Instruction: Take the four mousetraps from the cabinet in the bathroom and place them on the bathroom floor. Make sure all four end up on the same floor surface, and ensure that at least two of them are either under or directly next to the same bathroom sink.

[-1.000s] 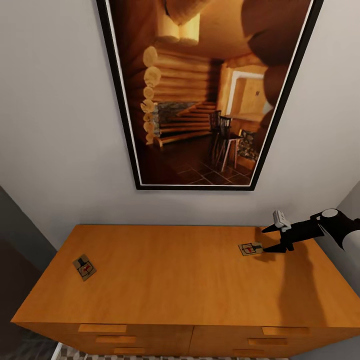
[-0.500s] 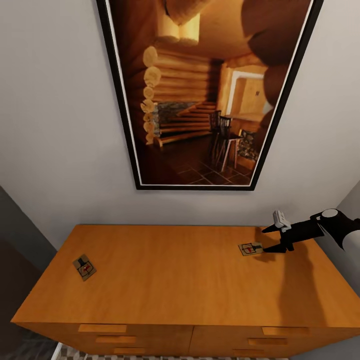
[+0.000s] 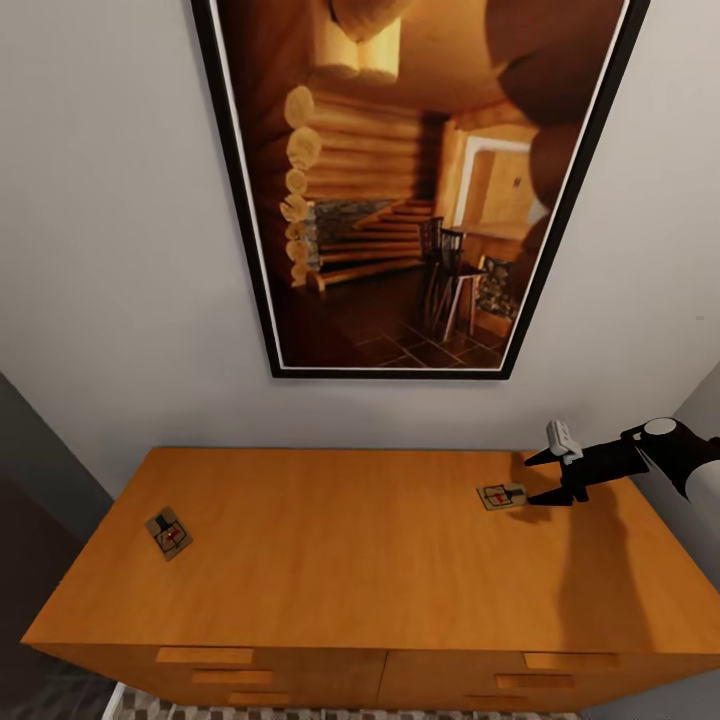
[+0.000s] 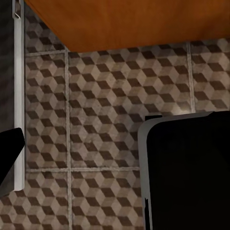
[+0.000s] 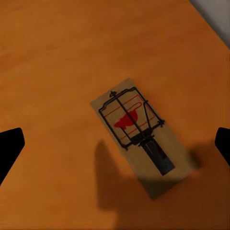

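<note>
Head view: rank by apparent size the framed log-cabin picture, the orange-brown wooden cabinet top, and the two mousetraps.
1. Framed log-cabin picture and orange-brown wooden cabinet top: too close to rank.
2. Left tan mousetrap and right tan mousetrap: alike, smallest.

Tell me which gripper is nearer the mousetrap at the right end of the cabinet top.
Right. The right gripper hangs open just beside the mousetrap, its fingers spread to either side of it. The left gripper points at the bathroom floor, off the cabinet.

Head camera tilted very slightly: framed cabin picture (image 3: 410, 180) on the wall sits a touch higher and looks a little taller than half a second ago, with cabinet top's (image 3: 350, 540) back edge marginally higher too.
</note>
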Available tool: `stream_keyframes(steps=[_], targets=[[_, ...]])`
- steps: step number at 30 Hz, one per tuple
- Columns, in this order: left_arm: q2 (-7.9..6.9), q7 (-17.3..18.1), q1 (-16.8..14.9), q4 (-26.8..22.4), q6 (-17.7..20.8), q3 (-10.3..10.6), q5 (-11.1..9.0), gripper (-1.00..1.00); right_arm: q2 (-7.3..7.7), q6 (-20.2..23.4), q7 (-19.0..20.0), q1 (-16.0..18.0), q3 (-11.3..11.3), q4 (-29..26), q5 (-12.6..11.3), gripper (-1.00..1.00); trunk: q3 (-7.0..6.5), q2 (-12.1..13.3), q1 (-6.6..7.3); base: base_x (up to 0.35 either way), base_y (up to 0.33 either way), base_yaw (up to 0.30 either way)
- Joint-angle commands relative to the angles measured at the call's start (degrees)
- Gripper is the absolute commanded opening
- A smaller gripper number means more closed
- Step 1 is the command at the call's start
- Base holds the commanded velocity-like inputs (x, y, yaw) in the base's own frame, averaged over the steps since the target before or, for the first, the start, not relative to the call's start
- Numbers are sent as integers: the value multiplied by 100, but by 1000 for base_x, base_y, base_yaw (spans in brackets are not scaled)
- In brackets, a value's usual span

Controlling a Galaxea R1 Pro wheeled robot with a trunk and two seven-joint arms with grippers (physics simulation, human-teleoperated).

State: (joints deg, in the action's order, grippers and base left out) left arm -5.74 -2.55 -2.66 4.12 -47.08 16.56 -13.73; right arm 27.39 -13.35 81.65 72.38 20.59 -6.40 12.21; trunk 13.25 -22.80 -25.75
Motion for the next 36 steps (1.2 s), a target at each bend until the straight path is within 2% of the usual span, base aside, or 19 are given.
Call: stream_keyframes(steps=[1,17,36], targets=[[3,-27,-10,19,-30,50,-16,100,1,-36,9,4,-20,-5,36,100,19,-12,-3,0,0,0],[3,-27,-12,19,-30,50,-16,100,11,-36,4,4,-20,-10,47,100,150,-12,-3,0,0,0],[3,-27,-9,19,-30,50,-16,100,12,-39,-306,4,-31,-90,62,100,165,-12,-3,0,0,0]])
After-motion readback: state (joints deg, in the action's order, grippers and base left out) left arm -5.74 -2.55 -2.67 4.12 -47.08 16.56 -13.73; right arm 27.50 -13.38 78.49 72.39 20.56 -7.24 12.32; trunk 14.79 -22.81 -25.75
